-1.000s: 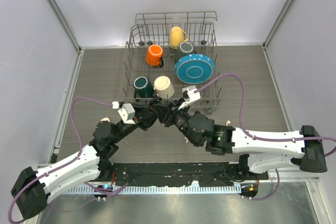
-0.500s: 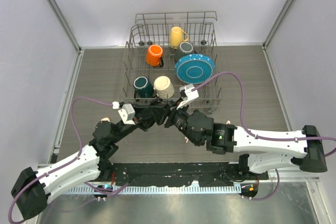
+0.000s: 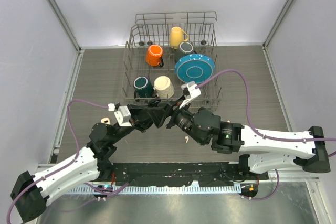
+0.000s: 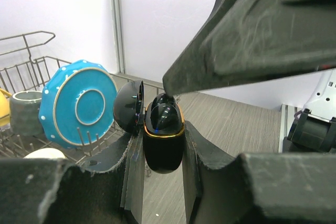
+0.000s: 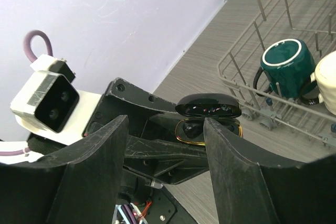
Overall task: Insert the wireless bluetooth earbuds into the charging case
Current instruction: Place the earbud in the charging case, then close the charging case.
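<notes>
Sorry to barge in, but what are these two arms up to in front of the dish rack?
The left gripper is clamped on a black charging case whose lid is swung open. The inside of the case is glossy black. The right gripper hovers right over it with its jaws apart, holding nothing.
</notes>
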`<control>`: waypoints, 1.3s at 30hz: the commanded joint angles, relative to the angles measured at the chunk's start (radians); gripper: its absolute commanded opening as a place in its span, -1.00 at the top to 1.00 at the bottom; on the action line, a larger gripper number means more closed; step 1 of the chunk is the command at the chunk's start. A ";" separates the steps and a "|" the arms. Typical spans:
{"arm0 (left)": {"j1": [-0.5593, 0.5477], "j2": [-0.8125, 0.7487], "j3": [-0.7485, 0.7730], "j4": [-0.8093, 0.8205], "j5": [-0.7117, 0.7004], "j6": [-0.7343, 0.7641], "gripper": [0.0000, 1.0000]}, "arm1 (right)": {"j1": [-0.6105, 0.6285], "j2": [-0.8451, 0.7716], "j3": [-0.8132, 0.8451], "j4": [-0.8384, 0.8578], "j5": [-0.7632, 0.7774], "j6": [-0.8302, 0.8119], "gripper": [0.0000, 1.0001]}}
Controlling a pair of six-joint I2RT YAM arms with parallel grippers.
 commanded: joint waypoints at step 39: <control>-0.001 -0.012 0.074 -0.136 0.185 0.047 1.00 | -0.320 0.061 0.260 -0.613 -0.471 0.160 0.06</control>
